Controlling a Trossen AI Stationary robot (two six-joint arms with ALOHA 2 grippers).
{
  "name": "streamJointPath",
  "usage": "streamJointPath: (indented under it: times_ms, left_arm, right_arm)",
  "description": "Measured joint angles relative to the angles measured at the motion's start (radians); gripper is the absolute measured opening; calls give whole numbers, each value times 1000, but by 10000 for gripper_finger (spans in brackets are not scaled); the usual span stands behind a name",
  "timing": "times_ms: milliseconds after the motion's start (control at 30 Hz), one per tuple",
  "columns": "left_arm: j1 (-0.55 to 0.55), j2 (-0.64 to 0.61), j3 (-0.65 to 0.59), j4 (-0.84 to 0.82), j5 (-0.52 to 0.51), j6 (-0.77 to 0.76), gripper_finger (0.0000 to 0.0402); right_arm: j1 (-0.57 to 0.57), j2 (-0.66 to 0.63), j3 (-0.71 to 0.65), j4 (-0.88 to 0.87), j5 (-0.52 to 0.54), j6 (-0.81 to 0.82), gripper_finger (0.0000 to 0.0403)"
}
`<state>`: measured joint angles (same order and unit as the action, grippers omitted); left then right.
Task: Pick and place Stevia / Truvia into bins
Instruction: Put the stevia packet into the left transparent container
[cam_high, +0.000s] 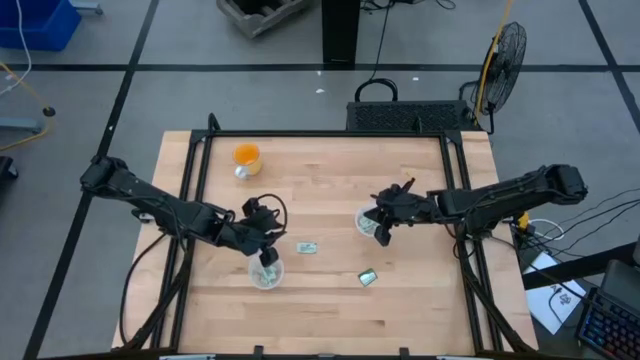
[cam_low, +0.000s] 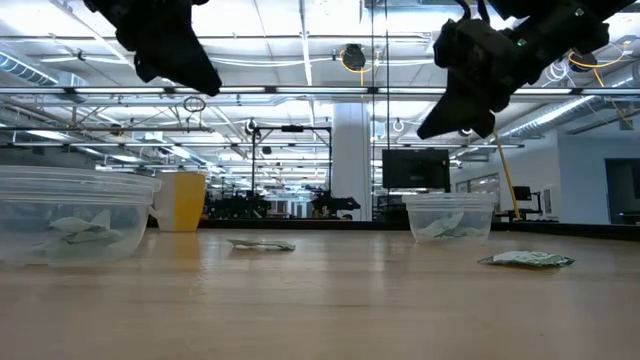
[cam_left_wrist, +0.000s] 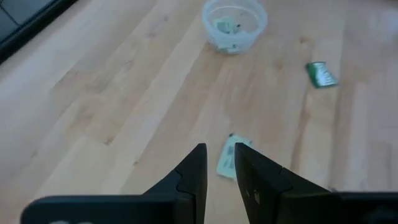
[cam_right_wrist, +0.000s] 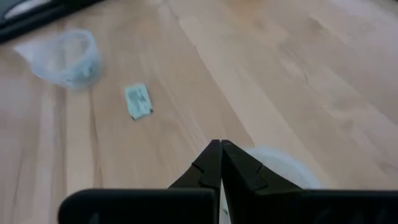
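- Hanging above the table, the left gripper is over the near cup, and its jaws stand a little apart with nothing between them in the left wrist view.
- The right gripper is over the far cup; its jaws are pressed together at the tips, and I see no packet held there.
- One pale packet lies flat on the wood between the two cups, just ahead of the left jaws and well apart from the right jaws.
- One darker green packet lies farther out, below and aside from the right jaws, also flat.
- Both cups already hold some packets; in the low view they show as crumpled pale shapes behind the clear walls.
- An orange cup stands at the back, far from both grippers.
- Risk, as I judge it: a flat packet on smooth wood can slide away if the jaws come down off-centre or close too early.
- Another risk: the cups are light plastic, so a finger touching the rim may tip or push one and spill what is inside.
- A packet released from too high may flutter and land beside the cup.
- Both arms reaching for the middle packet together could collide.
- Writing: no brand or label can be read on any packet; the print is too small.
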<state>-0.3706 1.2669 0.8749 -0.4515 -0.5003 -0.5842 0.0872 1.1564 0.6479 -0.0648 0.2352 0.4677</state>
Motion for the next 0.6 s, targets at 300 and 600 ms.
streamJointPath:
  times_ms: [300, 600]
  left_arm:
    - [44, 173, -1, 119, 120, -107, 88]
    - [175, 324, -1, 162, 335, -179, 88]
  right_arm:
    - [0, 0, 0, 42, 0, -16, 0]
    - [0, 0, 0, 39, 0, -46, 0]
